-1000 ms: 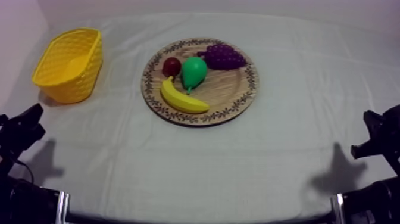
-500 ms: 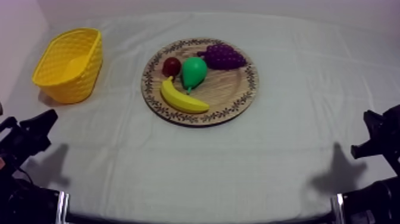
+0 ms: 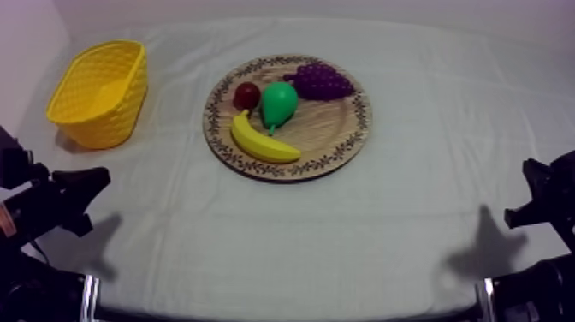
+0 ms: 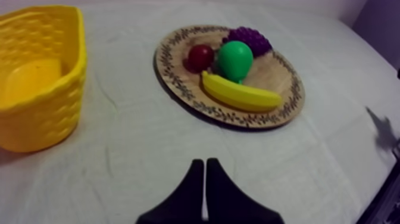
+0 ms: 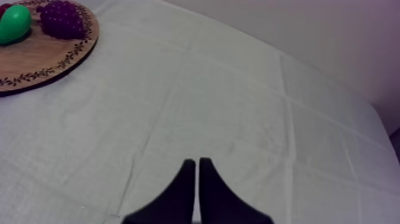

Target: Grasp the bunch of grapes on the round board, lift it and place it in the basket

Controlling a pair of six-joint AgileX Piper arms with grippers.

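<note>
My left gripper (image 4: 205, 177) and right gripper (image 5: 197, 174) are closed, empty. The bunch of grapes (image 3: 322, 81) lies at the wooden board's (image 3: 332, 130) far edge, beyond the pear (image 3: 279, 103) from my left.

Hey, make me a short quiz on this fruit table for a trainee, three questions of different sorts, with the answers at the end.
1. True or false: the bunch of grapes lies on the wooden board.
2. The yellow basket stands at which side? A left, B right, C centre.
3. Fill in: the left pincer and the right pincer are both ___.
Key: 1 true; 2 A; 3 shut.
</note>
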